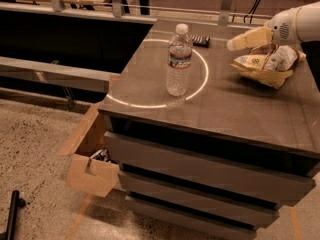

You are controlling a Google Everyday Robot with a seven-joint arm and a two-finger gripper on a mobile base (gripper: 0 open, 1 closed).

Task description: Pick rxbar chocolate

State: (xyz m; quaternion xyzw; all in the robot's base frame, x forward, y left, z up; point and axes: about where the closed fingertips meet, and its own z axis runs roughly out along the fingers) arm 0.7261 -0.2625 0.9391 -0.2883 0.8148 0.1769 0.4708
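The rxbar chocolate is a small flat dark bar lying at the far edge of the cabinet top, just behind the water bottle. My gripper comes in from the right at the end of a white arm. It hovers above the cabinet top, to the right of the bar and over the far edge of the snack bags. It holds nothing that I can see.
The clear water bottle stands upright inside a white ring marked on the top. Yellow-and-white snack bags lie at the right. An open cardboard box sits on the floor left of the cabinet. A railing runs behind.
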